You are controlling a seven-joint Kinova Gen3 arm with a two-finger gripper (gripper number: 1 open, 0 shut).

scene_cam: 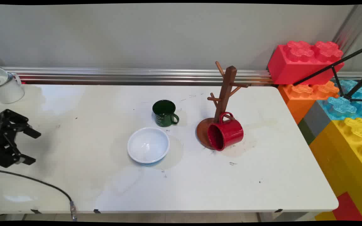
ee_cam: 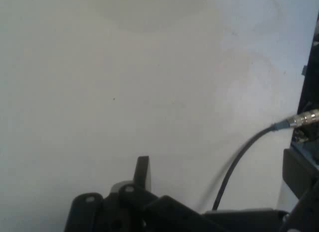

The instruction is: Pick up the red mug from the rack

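Your black two-finger gripper (scene_cam: 33, 147) hovers over the white table's (scene_cam: 200, 188) left side, jaws apart and holding nothing. A black cable (scene_cam: 42, 185) lies just below it. The white round bowl (scene_cam: 148, 145), green enamel mug (scene_cam: 164, 113) and tipped red mug (scene_cam: 225, 131) against the wooden mug tree (scene_cam: 226, 91) sit well apart from it.

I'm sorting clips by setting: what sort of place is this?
Probably a robotics lab or test bench, not a home: a black two-finger gripper works a bare white table fenced by giant plastic building blocks, with a tipped red mug on a brown wooden mug tree as props.
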